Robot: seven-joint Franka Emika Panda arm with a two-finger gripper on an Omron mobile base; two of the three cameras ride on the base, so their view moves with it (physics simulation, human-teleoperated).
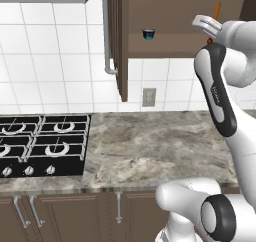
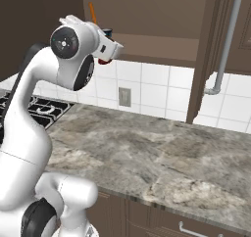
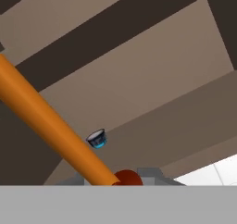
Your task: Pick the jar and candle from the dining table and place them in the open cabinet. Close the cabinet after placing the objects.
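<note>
As its gripper (image 2: 104,59) clamps the thin orange taper candle (image 3: 51,126), pointing toward eleven o'clock, the tip risks striking the dark brown wooden cabinet (image 1: 185,16).

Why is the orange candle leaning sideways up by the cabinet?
The candle is tilted because the gripper, shut on its red-brown base, carries it slanted toward the open cabinet. Inside, a small blue cup stands upright. Nothing looks spilled or broken.
</note>
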